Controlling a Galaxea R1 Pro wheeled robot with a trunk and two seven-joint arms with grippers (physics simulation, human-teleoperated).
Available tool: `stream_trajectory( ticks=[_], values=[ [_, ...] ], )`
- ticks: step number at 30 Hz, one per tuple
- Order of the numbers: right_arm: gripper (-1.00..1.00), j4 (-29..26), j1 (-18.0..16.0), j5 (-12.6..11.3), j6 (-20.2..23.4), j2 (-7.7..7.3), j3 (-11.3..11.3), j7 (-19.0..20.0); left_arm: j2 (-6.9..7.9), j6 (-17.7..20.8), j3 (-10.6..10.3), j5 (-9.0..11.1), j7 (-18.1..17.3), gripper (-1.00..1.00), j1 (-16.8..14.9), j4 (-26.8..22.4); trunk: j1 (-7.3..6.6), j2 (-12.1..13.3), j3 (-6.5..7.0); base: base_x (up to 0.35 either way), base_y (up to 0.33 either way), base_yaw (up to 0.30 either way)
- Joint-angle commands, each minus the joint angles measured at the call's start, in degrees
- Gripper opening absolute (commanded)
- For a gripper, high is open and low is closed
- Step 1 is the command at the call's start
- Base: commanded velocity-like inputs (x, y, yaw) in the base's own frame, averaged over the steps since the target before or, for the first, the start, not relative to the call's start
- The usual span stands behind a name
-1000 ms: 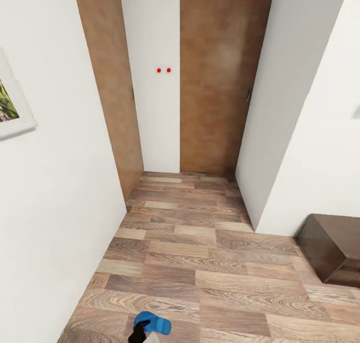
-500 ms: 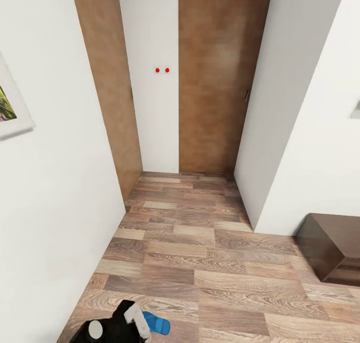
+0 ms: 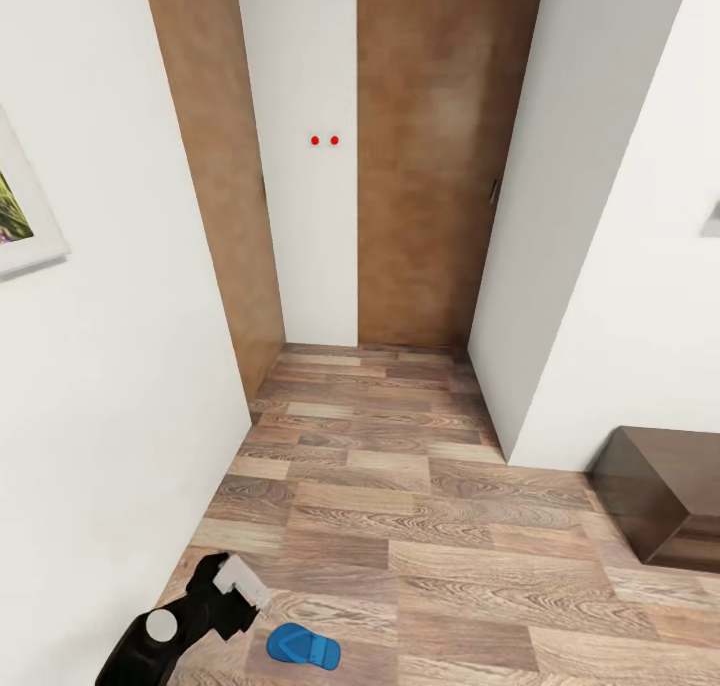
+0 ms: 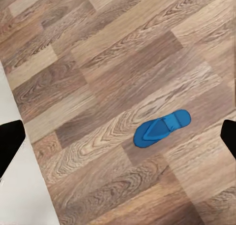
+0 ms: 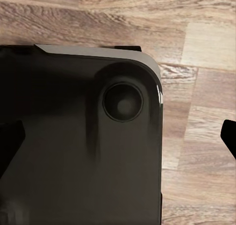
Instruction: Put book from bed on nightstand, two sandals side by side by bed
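White walls (image 3: pixel 120 396) frame a wood-plank floor (image 3: pixel 400 526) that runs back to two brown doors (image 3: pixel 440 156). A dark brown bench (image 3: pixel 665 501) sits against the wall, well apart from the sandal. The left gripper (image 3: pixel 235 581) hangs above the floor just beside one blue sandal (image 3: pixel 303 647), fingers spread wide and empty. The sandal (image 4: pixel 162 128) lies flat on the planks. The right gripper's fingers, spread wide and empty, hang above a black, glossy robot part (image 5: pixel 83 136).

Open plank floor (image 3: pixel 400 526) is stretching ahead with room to pass, while a white wall (image 3: pixel 100 416) is crowding the left arm (image 3: pixel 170 631), a blue sandal (image 3: pixel 303 647) is lying just beside it, a dark bench (image 3: pixel 665 501) is blocking the right, and brown doors (image 3: pixel 440 166) are closing the far end.
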Motion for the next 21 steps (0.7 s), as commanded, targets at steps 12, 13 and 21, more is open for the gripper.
stream_trajectory(
  ticks=[12, 13, 21],
  values=[
    [1.00, 0.01, -0.01, 0.00, -0.14, 0.00, 0.12, -0.04, 0.38, -8.32, -0.10, -5.20, -12.55, 1.00, -8.32, 14.64, 0.00, -0.03, -0.05, 0.000, 0.000, 0.000],
    [1.00, 0.02, -0.01, 0.00, -0.14, 0.00, 0.12, -0.03, 0.33, -8.35, -0.21, -5.67, -12.75, 1.00, -8.43, 14.84, 0.00, -0.03, -0.05, 0.000, 0.000, 0.000],
    [1.00, 0.04, -0.01, 0.00, -0.14, 0.00, 0.12, -0.03, 0.26, -8.33, -0.93, -7.02, -14.24, 1.00, -8.61, 15.12, 0.00, -0.03, -0.05, 0.000, 0.000, 0.000]
  ],
)
